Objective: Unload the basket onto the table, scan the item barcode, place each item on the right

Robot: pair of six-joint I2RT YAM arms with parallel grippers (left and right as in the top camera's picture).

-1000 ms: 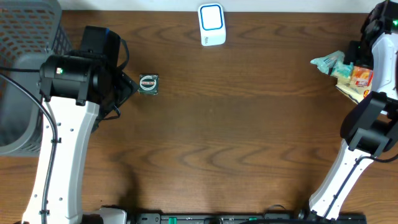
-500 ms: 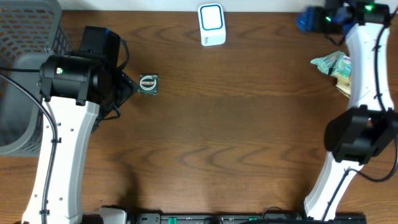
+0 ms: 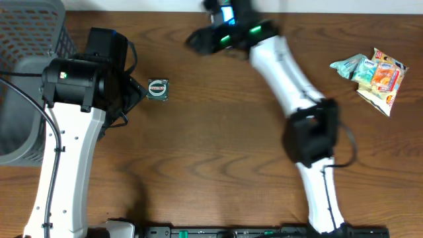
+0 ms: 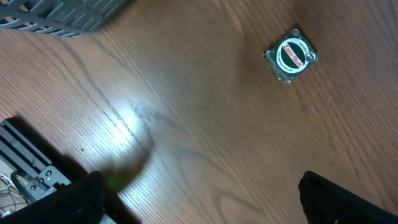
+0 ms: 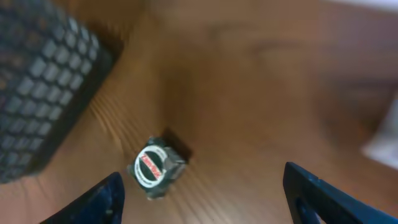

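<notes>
The item, a small square pack with a round green-and-red label, lies flat on the wooden table; no barcode shows on it. My left gripper is open, with the item lying well ahead of its fingers. The right arm stretches across the table's back, and its blurred gripper hangs above and to the right of the item. In the right wrist view this gripper is open and empty, the item lying just inside its left finger. The white-and-blue scanner is mostly hidden behind the right arm.
A grey mesh basket stands at the back left, also seen as the basket in the right wrist view. Several snack packets lie at the far right. The left arm covers the table's left side.
The right arm has swept from the far right by the snack packets across to the back centre, and its jaws have widened. The left arm and the item have stayed still.
</notes>
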